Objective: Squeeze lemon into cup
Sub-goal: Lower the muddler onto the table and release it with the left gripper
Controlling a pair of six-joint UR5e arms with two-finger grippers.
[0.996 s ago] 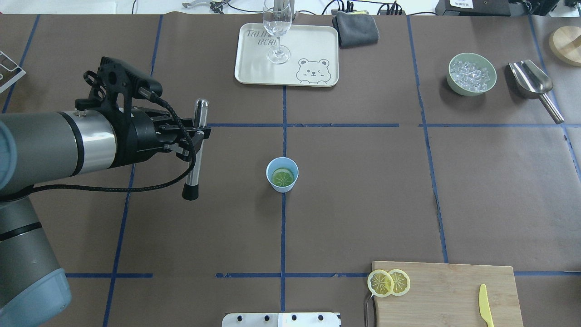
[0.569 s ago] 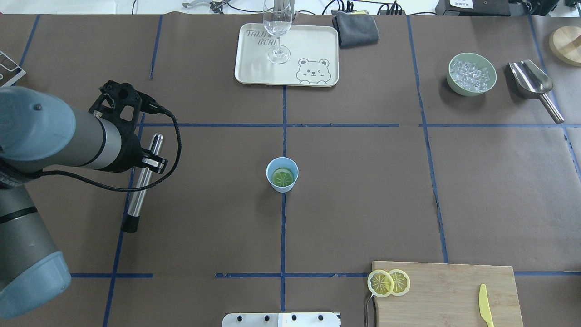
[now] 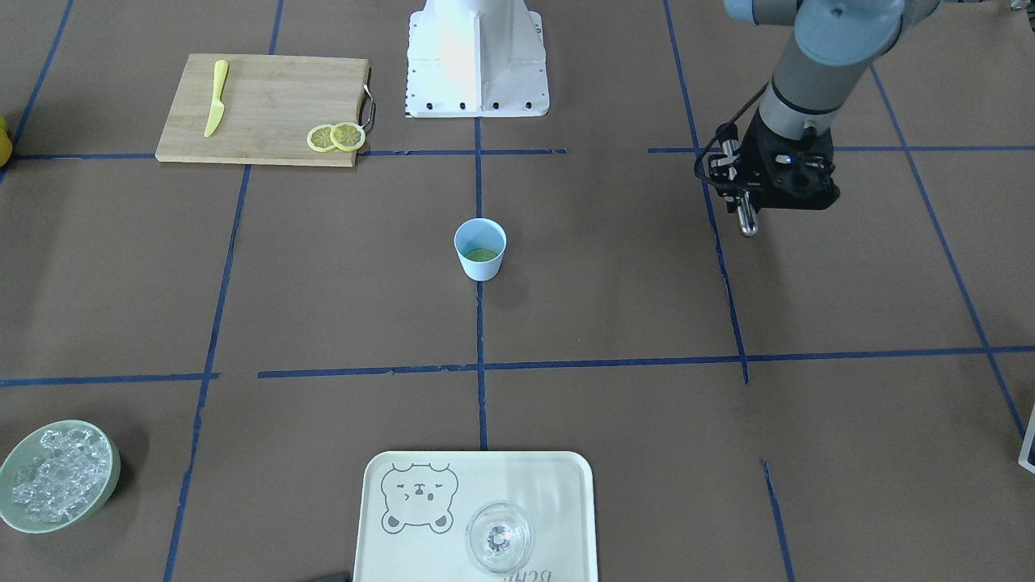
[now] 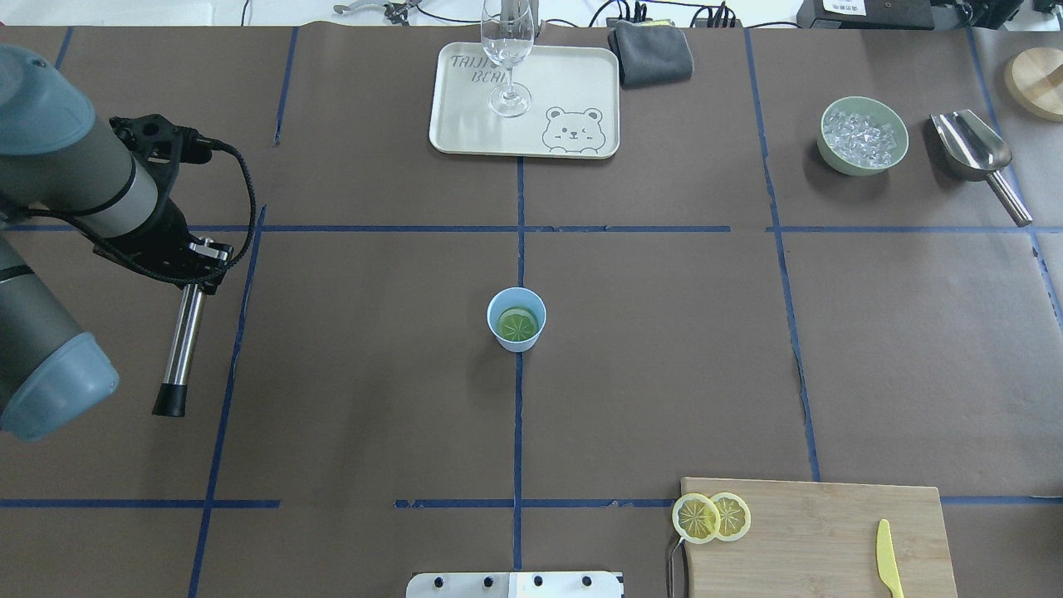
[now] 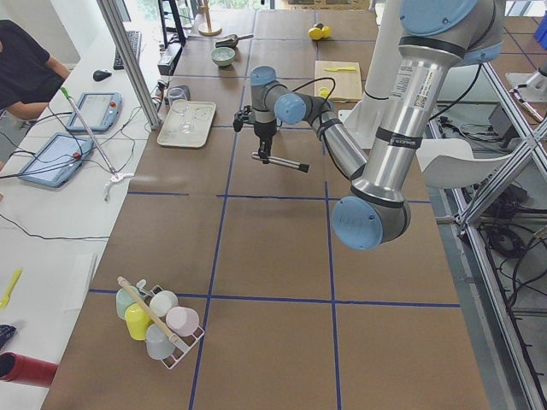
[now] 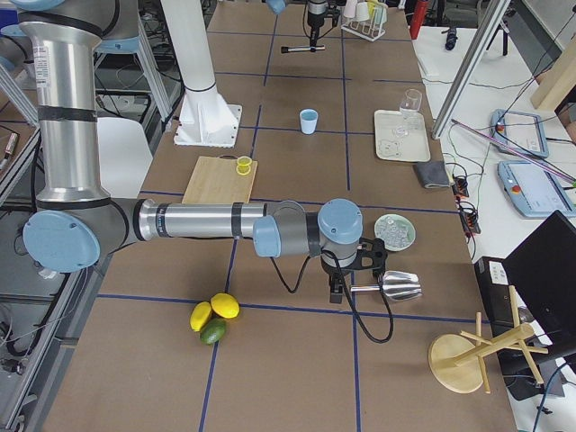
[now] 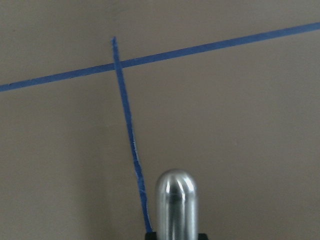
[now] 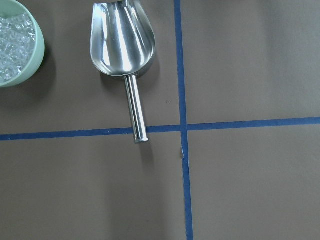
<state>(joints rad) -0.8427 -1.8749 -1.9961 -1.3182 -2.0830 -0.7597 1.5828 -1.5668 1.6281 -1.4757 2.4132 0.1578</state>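
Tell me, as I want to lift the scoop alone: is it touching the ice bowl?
Apart. The right wrist view shows a plain gap between the scoop and the bowl; the overhead view agrees.

The tray (image 4: 575, 76) bears partly hidden lettering, "TRIJ…" over "BEA…".

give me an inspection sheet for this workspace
surface: brown table with a blue tape grid
job's things: cup upright at centre, one lime slice inside
clutter: two lemon slices and knife on cutting board; ice bowl; scoop; tray with glass; cloth
grippers: left gripper shut on metal muddler; right gripper above scoop, open
cables: black cable looped at left wrist
surroundings: person at side desk
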